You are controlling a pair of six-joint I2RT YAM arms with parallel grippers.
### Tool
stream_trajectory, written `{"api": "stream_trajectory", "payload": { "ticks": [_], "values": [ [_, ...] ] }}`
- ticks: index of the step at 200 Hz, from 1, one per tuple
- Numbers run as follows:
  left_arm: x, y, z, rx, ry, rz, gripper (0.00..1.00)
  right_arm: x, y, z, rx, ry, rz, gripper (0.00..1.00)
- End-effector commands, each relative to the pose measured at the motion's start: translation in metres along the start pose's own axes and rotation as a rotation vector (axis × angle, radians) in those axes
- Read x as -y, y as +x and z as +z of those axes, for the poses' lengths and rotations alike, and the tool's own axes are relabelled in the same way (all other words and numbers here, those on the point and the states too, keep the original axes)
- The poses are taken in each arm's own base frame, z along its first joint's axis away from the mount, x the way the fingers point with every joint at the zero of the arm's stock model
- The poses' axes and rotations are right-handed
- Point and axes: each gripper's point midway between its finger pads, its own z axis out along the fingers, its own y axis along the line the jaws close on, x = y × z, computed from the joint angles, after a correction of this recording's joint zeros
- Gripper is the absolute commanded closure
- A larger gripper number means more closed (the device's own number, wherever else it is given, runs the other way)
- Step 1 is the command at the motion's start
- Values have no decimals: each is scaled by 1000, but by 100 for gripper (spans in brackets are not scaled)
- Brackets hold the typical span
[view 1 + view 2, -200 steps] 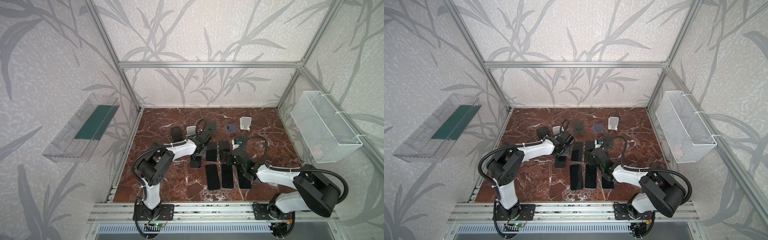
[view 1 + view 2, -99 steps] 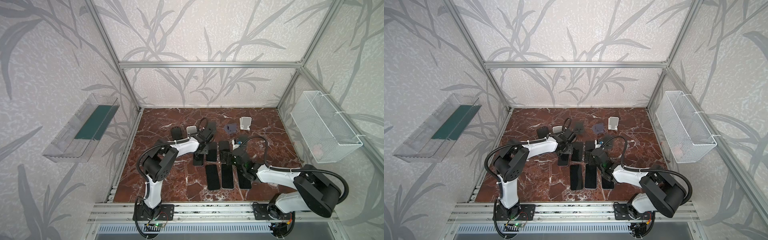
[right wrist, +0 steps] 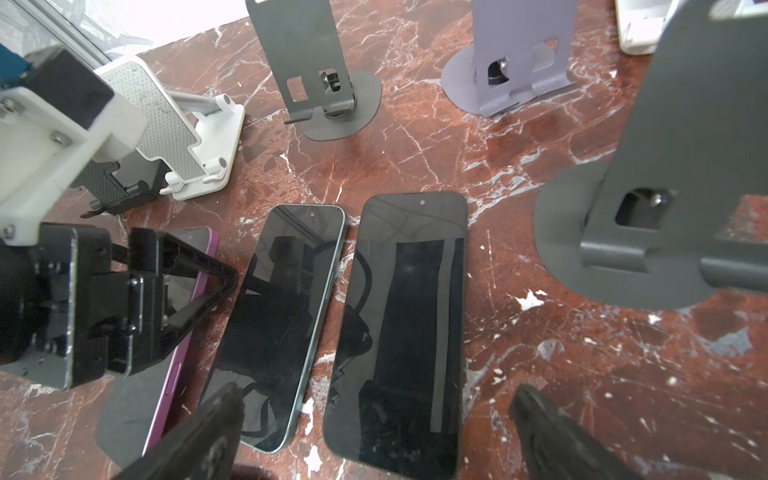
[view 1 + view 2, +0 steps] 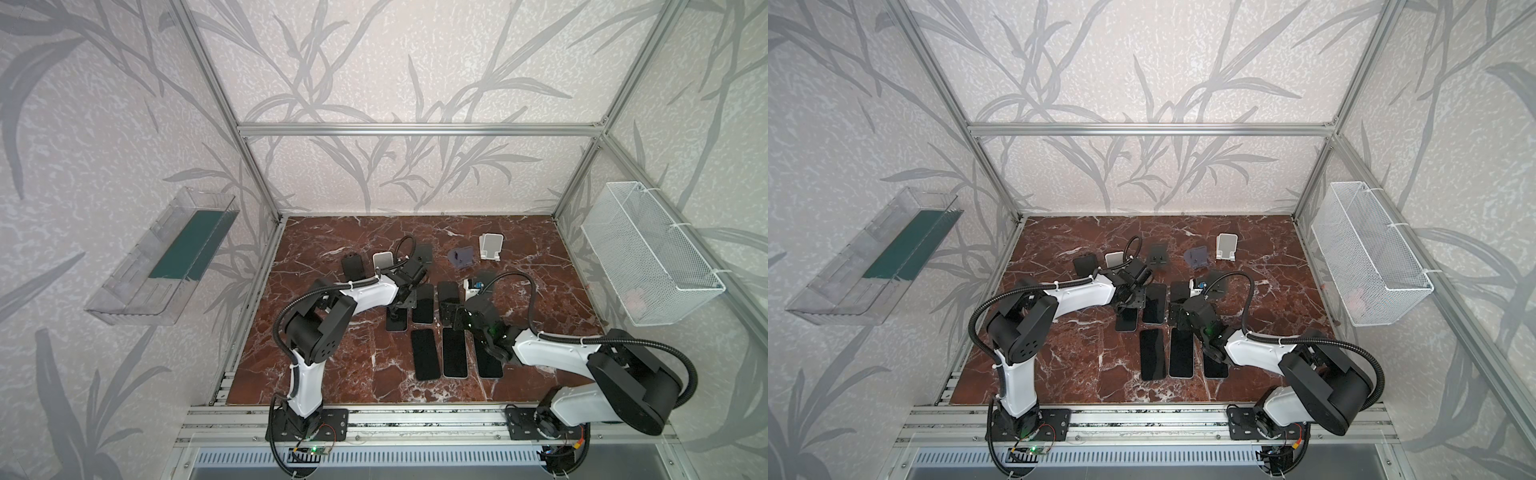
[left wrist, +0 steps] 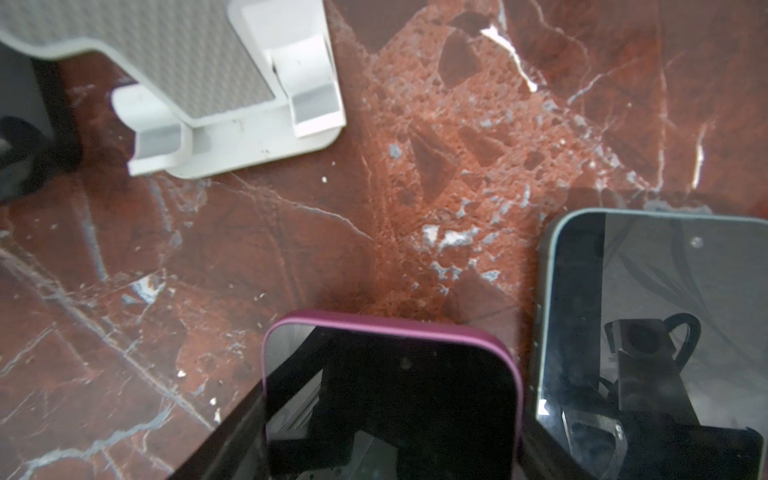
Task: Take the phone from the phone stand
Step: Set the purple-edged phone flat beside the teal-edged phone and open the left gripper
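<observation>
left gripper (image 4: pixel 400 306) sits low over the purple-cased phone (image 5: pixel 390 399). the phone lies flat, screen up, on the marble top (image 5: pixel 457 145), clear of the white stand (image 5: pixel 232 83) and just beside the teal phone (image 5: pixel 648 316). my reading of the placement: the phone goes at the left end of the rear row so it lines up with the ones already laid out, and the stand is left bare behind it. in the right wrist view one finger (image 3: pixel 224 277) of my left tool reaches over the phone's near edge. the other finger is hidden behind the tool body, so i cannot tell whether the jaws pinch the case or have let go. right gripper (image 3: pixel 376 399) stands spread wide and empty, hanging above the black phone (image 3: pixel 407 324). i judge it is parked there to stay out of the left arm's path. against the frame from a second ago, the left arm's elbow has swung in toward the middle of the table. the purple-cased phone looks a touch closer to the teal phone, though at that size i would not swear to it. the half-second frame matches the present one closely, and the right arm shows no change i can make out across all three. judgement: the phone is off the stand, so what remains is a clean release and a lift away without dragging the case.
</observation>
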Motion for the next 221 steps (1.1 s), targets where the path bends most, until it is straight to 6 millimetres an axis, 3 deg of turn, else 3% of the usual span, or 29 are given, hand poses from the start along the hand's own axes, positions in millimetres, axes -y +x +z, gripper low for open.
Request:
{"api": "stream_trajectory", "payload": {
  "ticks": [1,82,116,182,215,221],
  "values": [
    [-22,11,7,-18,-93,-2,26,-7,-16,-3,48,-20,7,0],
    [-25,11,8,-15,-116,-7,19,-6,-19,-5,57,-18,0,0],
    [-17,2,-7,11,-63,-17,18,-7,-19,-5,58,-20,0,0],
    [-12,-38,-83,160,59,-11,13,-7,-22,-7,68,-21,-1,0],
    [-18,-49,-136,273,152,-30,13,-4,-25,-12,86,-11,1,0],
    [-21,-49,-146,304,163,-34,8,-4,-25,-12,86,-13,3,0]
  ]
}}
